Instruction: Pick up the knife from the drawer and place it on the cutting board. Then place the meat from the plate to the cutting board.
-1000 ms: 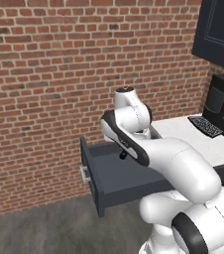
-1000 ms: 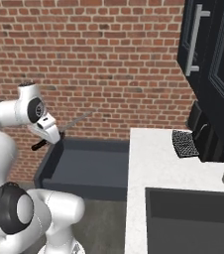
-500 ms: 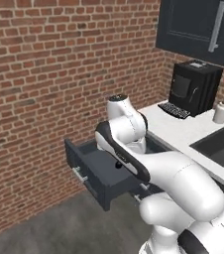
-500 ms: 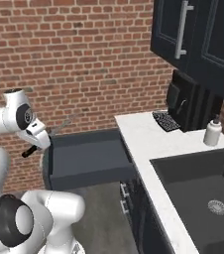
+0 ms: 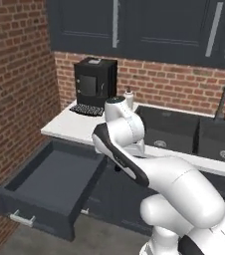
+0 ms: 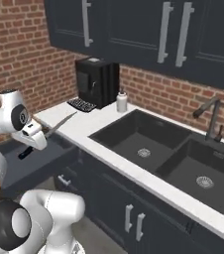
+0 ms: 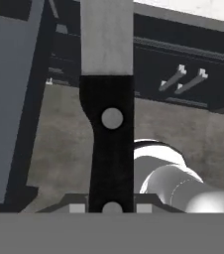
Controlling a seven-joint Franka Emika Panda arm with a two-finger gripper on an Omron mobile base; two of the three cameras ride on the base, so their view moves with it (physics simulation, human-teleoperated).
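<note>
The gripper (image 6: 34, 141) is clenched on the knife (image 6: 52, 132), blade aimed toward two o'clock above the open drawer (image 5: 50, 187); carry it level, keeping the grip firm.

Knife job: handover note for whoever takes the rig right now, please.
Pincer: shut on the knife, holding it by the black handle; the blade points up and away toward the counter.
Drawer: pulled open, inside looks bare.
Cutting board, plate and meat: not spotted from where the base stands now. The counter carries a coffee machine and a small bottle beside the double sink.
Done: knife taken out of the drawer.
Left: find the cutting board, lay the knife on it, then move the meat from the plate to the board.
</note>
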